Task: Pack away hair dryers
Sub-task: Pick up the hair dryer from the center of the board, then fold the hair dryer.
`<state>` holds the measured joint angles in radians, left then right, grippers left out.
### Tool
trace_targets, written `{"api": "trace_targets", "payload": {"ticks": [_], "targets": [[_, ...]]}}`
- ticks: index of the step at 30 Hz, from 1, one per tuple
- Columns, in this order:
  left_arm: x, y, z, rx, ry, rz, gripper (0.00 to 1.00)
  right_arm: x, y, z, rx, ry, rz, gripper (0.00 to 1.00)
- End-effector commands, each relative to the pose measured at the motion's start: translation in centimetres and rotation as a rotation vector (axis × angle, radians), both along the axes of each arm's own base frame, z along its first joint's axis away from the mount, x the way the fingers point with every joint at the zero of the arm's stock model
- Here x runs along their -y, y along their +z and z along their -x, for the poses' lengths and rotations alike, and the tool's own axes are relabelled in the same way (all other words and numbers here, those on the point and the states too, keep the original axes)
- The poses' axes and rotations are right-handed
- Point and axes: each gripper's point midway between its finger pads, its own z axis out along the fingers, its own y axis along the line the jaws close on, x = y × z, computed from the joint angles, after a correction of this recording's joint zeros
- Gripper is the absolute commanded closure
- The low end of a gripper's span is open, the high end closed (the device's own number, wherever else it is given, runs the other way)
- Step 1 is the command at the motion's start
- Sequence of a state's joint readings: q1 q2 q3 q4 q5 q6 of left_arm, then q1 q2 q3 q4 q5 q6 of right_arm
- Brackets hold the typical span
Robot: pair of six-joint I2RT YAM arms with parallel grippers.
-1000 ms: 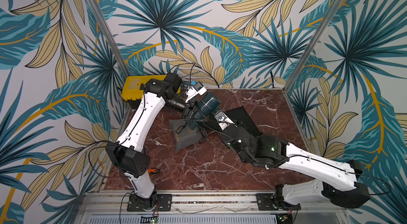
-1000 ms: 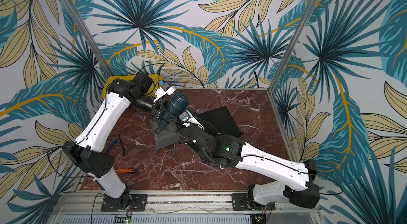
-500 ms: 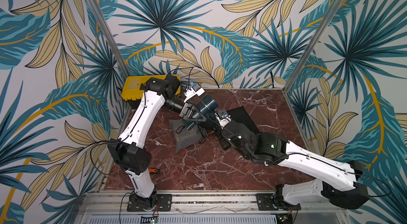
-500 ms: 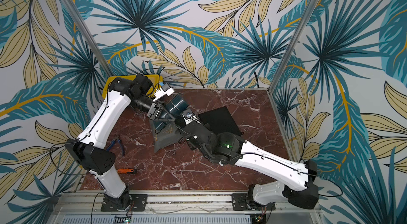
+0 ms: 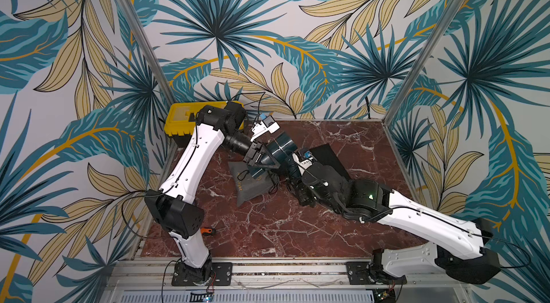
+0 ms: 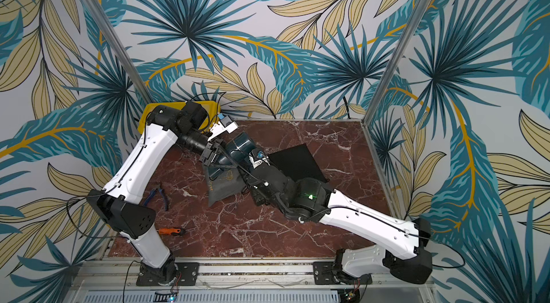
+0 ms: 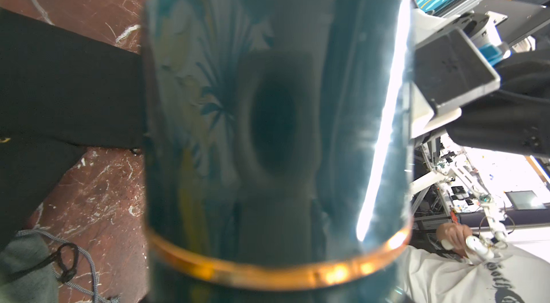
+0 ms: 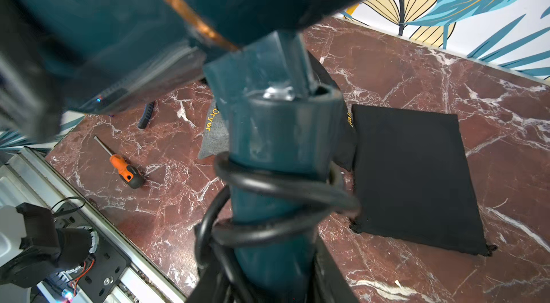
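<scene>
Dryer held high above pouch; nothing confirmed packed.
Right fingers (image 8: 329,280) clamped on the corded handle of the teal hair dryer (image 5: 282,146), now lower than a second ago, high above the grey pouch (image 5: 253,191) on the counter (image 5: 297,233). Left fingers (image 5: 270,156) spread across its barrel; grip cannot be told. Grey pouch contents hidden; black pouch (image 5: 330,157) lies flat, apparently empty; yellow case (image 5: 181,120) closed.

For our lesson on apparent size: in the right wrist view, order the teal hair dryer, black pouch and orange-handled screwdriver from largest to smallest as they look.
1. teal hair dryer, but it is right at the camera, so its rank in real size is unsure
2. black pouch
3. orange-handled screwdriver, clearly smallest
</scene>
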<state>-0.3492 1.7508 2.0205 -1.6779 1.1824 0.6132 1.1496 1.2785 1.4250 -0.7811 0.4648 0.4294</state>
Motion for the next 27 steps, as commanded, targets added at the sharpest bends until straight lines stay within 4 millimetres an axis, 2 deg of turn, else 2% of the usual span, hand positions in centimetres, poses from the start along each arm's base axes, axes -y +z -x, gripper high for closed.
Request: {"api": "trace_targets", "payload": {"ticks": [1, 5, 11, 16, 22, 27], "targets": [[2.4, 1.8, 0.8, 0.187, -0.104, 0.122, 1.00, -3.7, 8.7, 3.0, 0.109, 0.191, -0.303, 0.58], [2.2, 2.0, 1.0, 0.167, -0.096, 0.126, 1.00, 0.1, 8.5, 4.2, 0.068, 0.189, -0.281, 0.37], [2.4, 3.2, 1.4, 0.136, -0.101, 0.174, 1.00, 3.6, 7.5, 6.8, -0.045, 0.227, -0.323, 0.32], [2.7, 5.0, 1.5, 0.083, -0.112, 0.250, 1.00, 5.6, 7.1, 7.1, -0.034, 0.204, -0.344, 0.30], [3.1, 6.3, 2.3, 0.029, -0.142, 0.311, 1.00, 6.4, 6.8, 6.1, -0.022, 0.175, -0.321, 0.28], [3.0, 7.1, 3.4, 0.043, -0.159, 0.330, 1.00, 5.5, 5.6, 5.0, -0.082, 0.178, -0.318, 0.28]]}}
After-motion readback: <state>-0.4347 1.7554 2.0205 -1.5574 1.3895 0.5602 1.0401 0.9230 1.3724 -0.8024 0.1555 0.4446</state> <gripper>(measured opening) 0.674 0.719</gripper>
